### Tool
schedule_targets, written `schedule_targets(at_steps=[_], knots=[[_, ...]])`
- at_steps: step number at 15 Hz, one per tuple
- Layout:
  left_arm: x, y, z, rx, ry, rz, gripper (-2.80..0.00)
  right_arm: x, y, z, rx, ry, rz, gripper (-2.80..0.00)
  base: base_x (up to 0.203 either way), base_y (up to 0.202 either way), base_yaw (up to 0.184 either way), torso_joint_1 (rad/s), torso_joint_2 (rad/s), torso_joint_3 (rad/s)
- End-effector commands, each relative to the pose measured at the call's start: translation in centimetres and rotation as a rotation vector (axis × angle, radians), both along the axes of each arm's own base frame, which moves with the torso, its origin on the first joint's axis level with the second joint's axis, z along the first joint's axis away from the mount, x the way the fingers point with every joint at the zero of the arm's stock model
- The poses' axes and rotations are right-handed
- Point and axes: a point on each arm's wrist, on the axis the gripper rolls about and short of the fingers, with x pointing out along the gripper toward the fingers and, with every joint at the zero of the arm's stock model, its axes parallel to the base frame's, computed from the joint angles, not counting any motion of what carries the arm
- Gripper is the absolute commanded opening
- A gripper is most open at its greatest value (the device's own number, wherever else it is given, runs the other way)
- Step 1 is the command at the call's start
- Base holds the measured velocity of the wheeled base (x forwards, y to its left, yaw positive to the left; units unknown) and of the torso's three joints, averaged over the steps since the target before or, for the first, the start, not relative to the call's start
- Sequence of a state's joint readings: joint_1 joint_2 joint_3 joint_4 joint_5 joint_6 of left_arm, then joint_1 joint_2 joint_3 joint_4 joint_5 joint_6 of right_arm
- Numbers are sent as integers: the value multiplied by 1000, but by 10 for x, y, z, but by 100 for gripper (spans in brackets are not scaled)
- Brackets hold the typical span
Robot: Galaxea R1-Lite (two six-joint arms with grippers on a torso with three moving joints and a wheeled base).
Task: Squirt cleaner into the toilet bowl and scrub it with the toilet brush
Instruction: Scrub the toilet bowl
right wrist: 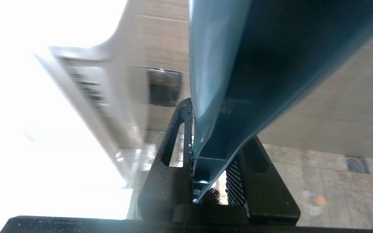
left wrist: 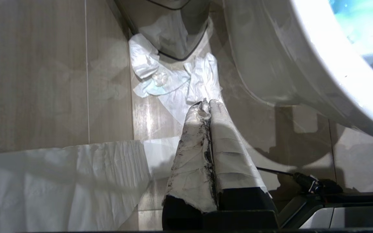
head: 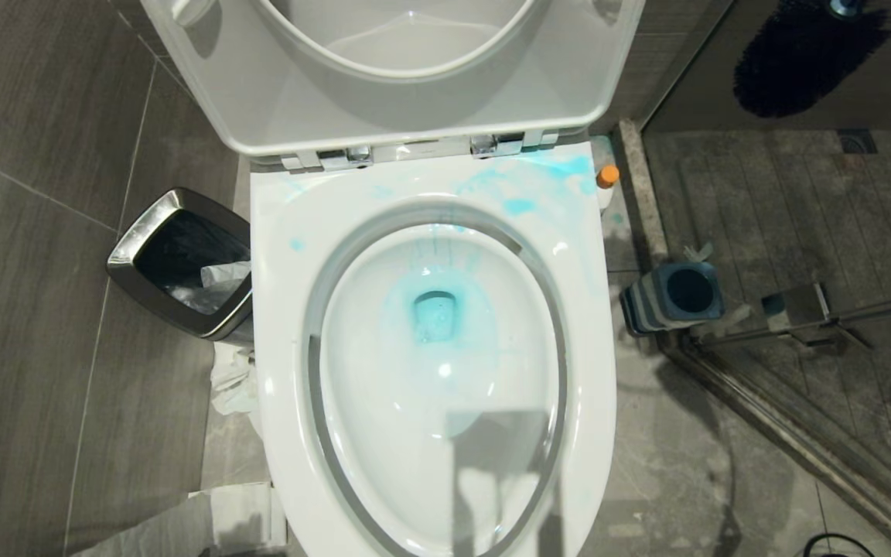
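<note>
Plastic, slim and stiff, the toilet brush (right wrist: 238, 81) looked light for its length, so most of the strain would come from leverage once the far end pressed on ceramic. Its smooth blue-grey skin seemed likely to slip or twist under a side load, which argued for a hold on the thickened handle end, where the ribbed section gave the pads something to bite. That was roughly where the right gripper (right wrist: 210, 181) had it: in the right wrist view the jaws stood narrow, clamped on the handle, with one finger flat against its side and the other finger's ridged pad close by the rib. The brush head could be seen at the top right of the head view.

Neither arm showed in the head view. The toilet bowl (head: 283, 255) sat with lid and seat raised, turquoise liquid pooled at the drain and smeared across the back of the rim. The cleaner (head: 606, 179) stood on the floor just beside the bowl's rear right corner, and the blue-and-grey holder (head: 674, 298) stood empty farther forward on that side.

The left gripper (left wrist: 208, 104) hung low beside the bowl's outer wall, its wrapped fingers (left wrist: 193, 155) pressed together on nothing.
</note>
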State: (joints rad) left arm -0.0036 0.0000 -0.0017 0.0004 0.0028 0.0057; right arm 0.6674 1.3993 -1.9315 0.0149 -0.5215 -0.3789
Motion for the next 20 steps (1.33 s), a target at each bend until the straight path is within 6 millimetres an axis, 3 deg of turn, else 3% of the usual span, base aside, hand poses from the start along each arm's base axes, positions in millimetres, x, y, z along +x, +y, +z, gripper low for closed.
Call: schedule_targets(at_steps=[1, 6, 13, 17, 20], knots=[[0, 0, 0, 0, 1, -1, -280, 5, 22, -6, 2, 43, 47, -280, 0, 0, 0, 2, 2, 193], [0, 0, 0, -1, 1, 1, -280, 18, 83, -28, 69, 174, 136, -280, 0, 0, 0, 2, 0, 204], [0, 0, 0, -4, 1, 1, -280, 62, 146, -70, 47, 293, 163, -280, 0, 0, 0, 1, 3, 94], [0, 0, 0, -4, 1, 0, -280, 64, 197, -99, -2, 355, 244, -280, 0, 0, 0, 0, 0, 0], [0, 0, 0, -4, 1, -1, -280, 75, 223, -124, -10, 408, 258, -280, 0, 0, 0, 0, 0, 0]])
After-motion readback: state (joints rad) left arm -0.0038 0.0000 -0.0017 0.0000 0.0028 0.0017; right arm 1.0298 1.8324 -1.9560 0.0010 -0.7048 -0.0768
